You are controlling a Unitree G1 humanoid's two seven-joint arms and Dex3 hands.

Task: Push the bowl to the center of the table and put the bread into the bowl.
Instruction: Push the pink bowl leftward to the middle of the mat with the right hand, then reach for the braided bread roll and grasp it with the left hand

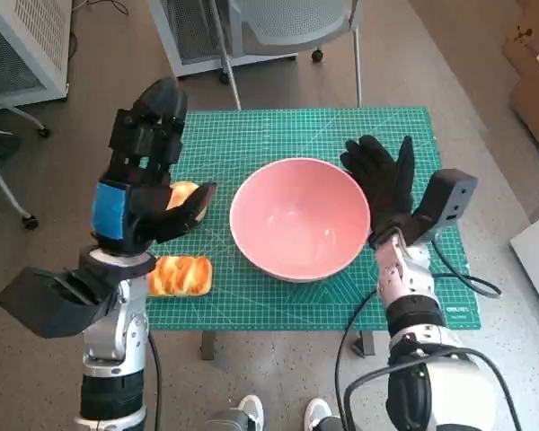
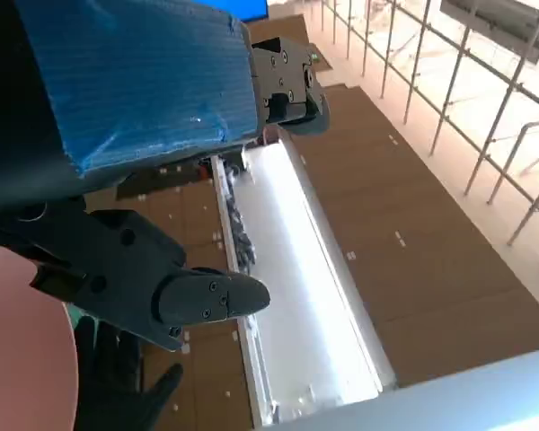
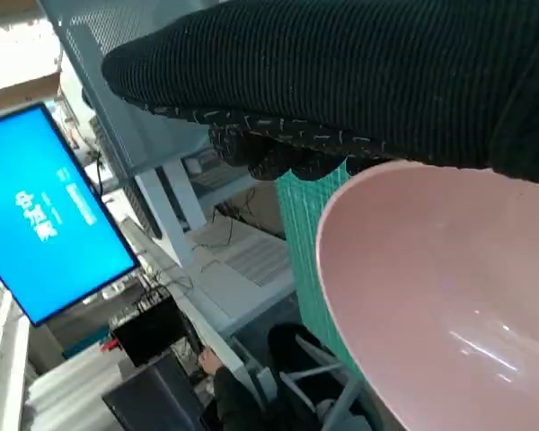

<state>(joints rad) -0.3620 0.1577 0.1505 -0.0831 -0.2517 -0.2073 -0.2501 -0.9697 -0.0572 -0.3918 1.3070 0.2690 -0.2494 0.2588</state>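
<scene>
Seen from the head view: right hand (image 1: 384, 184) spread flat, holding nothing, pressed against the outer rim of the pink bowl (image 1: 299, 218), which sits just inward of that palm, roughly mid-worktop (image 1: 251, 135) on the green cutting mat. Left hand (image 1: 148, 171) raised above the worktop's left part, fingers apart, apparently empty, thumb reaching toward the bowl. Two pieces of bread here: one bread roll (image 1: 180, 275) lying directly below that hand's wrist, near the worktop's front edge; a second bread piece (image 1: 181, 193) partly hidden behind the thumb, whether touched or merely overlapped cannot be told. From the left wrist view: blue-taped back of the left hand (image 2: 144, 81), black fingers (image 2: 153, 287) parted on nothing; a sliver of pink bowl (image 2: 22, 359) and the gloved right hand (image 2: 117, 386) at the lower left; no bread visible. From the right wrist view: dark glove of the right hand (image 3: 359, 81) lying over the bowl (image 3: 449, 296) rim, green mat beneath; a screen (image 3: 49, 206) and a seated person (image 3: 242, 386) far beyond. Judged: pushing about done, bread pick-up next. Best done by lowering the left hand straight onto the nearer roll, closing gently around its middle, lifting clear of the rim before crossing, and keeping the right palm steady against the bowl to prevent sliding.
</scene>
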